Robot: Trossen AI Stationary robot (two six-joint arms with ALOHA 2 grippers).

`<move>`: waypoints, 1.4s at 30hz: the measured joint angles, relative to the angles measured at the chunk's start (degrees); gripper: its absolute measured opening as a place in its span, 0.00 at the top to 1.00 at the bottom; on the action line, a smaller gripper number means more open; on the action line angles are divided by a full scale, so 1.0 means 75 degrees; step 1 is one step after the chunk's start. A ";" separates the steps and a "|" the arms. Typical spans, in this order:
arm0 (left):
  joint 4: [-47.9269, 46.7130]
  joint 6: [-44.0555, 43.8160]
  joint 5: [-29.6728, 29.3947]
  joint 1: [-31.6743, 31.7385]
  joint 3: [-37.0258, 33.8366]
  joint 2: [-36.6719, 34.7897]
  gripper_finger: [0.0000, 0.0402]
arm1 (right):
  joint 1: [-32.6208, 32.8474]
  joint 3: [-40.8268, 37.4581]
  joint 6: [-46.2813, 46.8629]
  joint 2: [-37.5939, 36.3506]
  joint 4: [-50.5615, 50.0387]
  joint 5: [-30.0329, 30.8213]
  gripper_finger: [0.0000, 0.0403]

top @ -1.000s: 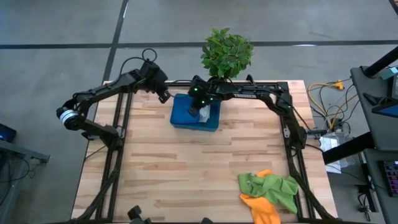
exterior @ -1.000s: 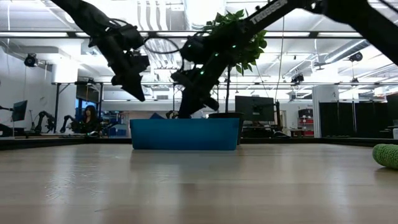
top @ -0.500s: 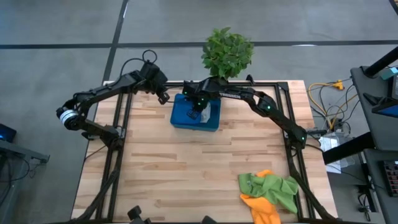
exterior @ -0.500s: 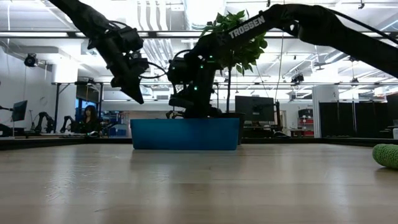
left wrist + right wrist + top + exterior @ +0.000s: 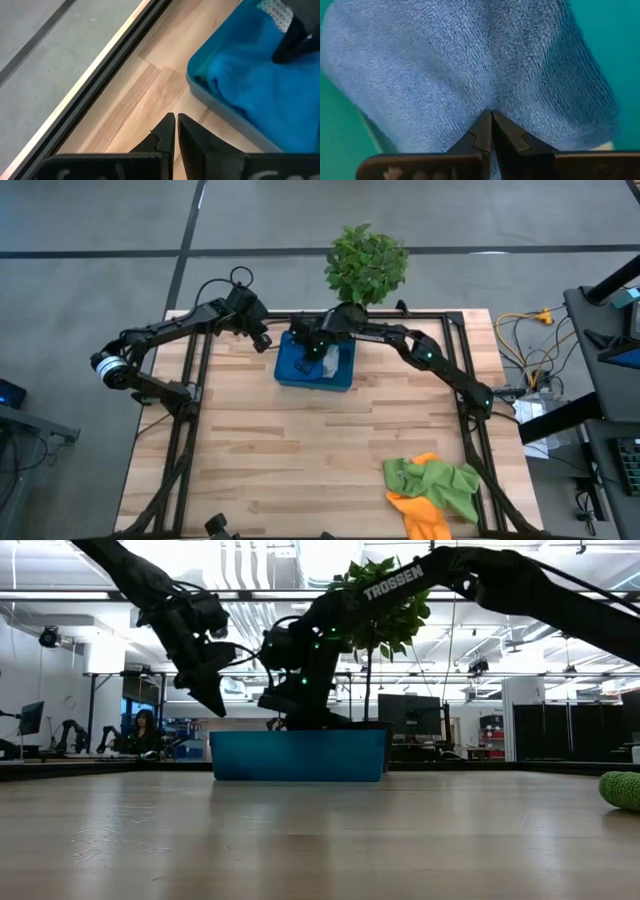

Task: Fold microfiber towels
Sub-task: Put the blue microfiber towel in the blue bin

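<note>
Even, bright light falls from overhead strip lamps (image 5: 300,595) in the ceiling, glaring white in the low view. The arms show there as dark shapes against the lit room. The table (image 5: 300,450) is evenly lit from above, with only soft, faint shadows. In the low view its near surface is blurred and carries a pale sheen. The blue towel (image 5: 470,65) shows crisp pile up close.

The blue towel (image 5: 470,65) lies bunched inside the blue tray (image 5: 290,372) at the far centre of the table, with a grey-white towel (image 5: 276,11) partly visible beside it. The lime green towel (image 5: 440,480) lies crumpled at the near right corner, overlapping the orange towel (image 5: 420,515) beneath it.
</note>
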 joint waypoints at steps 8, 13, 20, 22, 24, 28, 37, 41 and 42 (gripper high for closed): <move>0.0006 -0.0002 -0.0002 0.0000 -0.0038 0.0000 0.98 | 0.0060 0.0033 0.0197 -0.0120 -0.0430 0.0008 0.98; 0.0003 -0.0003 0.0000 -0.0003 -0.0038 0.0000 0.98 | 0.0105 0.0323 0.0188 -0.0184 0.0019 -0.0023 0.98; -0.0015 -0.0002 -0.0003 -0.0003 -0.0041 0.0000 0.98 | 0.0246 0.0210 0.0227 -0.0111 0.1013 -0.0086 0.98; -0.0018 0.0000 0.0000 -0.0003 -0.0044 0.0000 0.98 | 0.0226 0.0204 0.0334 0.0022 0.0988 -0.0204 0.98; -0.0018 0.0000 -0.0003 -0.0003 -0.0044 0.0000 0.98 | 0.0196 0.0192 0.0437 0.0152 0.0810 -0.0409 0.98; -0.0022 0.0000 -0.0007 -0.0003 -0.0044 -0.0003 0.98 | 0.0208 0.0310 0.0649 0.0157 0.0843 -0.0403 0.98; -0.0070 -0.0006 0.0008 -0.0003 -0.0052 -0.0106 0.98 | 0.0157 0.0520 0.1204 0.0136 0.1539 0.0376 0.98; -0.0074 -0.0009 0.0028 -0.0003 -0.0058 -0.0144 0.98 | 0.0129 0.0466 0.1301 0.0314 0.1732 0.0432 0.98; -0.0070 -0.0009 0.0044 -0.0003 -0.0058 -0.0150 0.98 | 0.0127 0.0463 0.1361 0.0375 0.1720 0.0433 0.98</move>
